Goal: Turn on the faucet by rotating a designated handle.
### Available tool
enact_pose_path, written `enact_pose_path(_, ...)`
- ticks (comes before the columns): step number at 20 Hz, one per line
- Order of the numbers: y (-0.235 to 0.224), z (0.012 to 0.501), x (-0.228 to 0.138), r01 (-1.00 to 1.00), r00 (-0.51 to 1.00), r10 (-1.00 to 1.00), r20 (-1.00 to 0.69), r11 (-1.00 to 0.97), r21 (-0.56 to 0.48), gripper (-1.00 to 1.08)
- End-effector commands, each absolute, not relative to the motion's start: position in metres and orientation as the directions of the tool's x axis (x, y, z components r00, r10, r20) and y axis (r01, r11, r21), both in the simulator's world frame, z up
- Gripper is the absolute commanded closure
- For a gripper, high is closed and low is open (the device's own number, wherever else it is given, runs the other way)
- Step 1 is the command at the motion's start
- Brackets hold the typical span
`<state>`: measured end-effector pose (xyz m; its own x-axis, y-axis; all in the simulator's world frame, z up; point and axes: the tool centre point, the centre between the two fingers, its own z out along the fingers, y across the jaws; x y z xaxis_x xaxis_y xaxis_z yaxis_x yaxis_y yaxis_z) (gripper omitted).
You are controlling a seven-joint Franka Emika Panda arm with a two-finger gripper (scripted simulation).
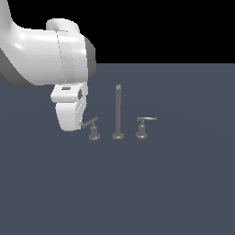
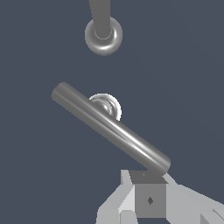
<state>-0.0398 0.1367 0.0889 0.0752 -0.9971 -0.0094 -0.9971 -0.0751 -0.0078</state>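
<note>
showing the gripper [image 2: 150, 199] at the lever's free end, finger [image 2: 150, 200] against the bar; whether spread or pressed together could not be told. the handle [image 1: 93, 127] stood at the exterior view's left of the faucet [image 1: 118, 111] post: rigid, smooth metal, probably slippery, best pushed near its tip.

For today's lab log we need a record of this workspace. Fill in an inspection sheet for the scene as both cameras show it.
Surface: dark blue-grey floor, plain, no marks.
Job's things: faucet's spout post stands upright on a round foot; handle on the exterior view's left of it, its straight lever bar tilted; twin handle on the exterior view's right.
Clutter: nothing seen.
Grippers: gripper sits at the end of the lever bar; contact and whether the jaws are open cannot be told.
Cables: nothing seen.
Surroundings: black backdrop beyond the floor.
</note>
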Motion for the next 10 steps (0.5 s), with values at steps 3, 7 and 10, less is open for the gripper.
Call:
enact_pose_path(3,0.110,0.089,-0.049,-0.998,0.056,-0.998,-0.002,-0.056,-0.002,1.08)
enact_pose_path(7,0.098,0.089,-0.055,-0.999,0.054,-0.999,0.000,-0.054,0.000,1.08)
enact_pose_path(10,0.105,0.089,-0.051,-0.997,0.077,-0.997,-0.007,-0.077,-0.004,1.08)
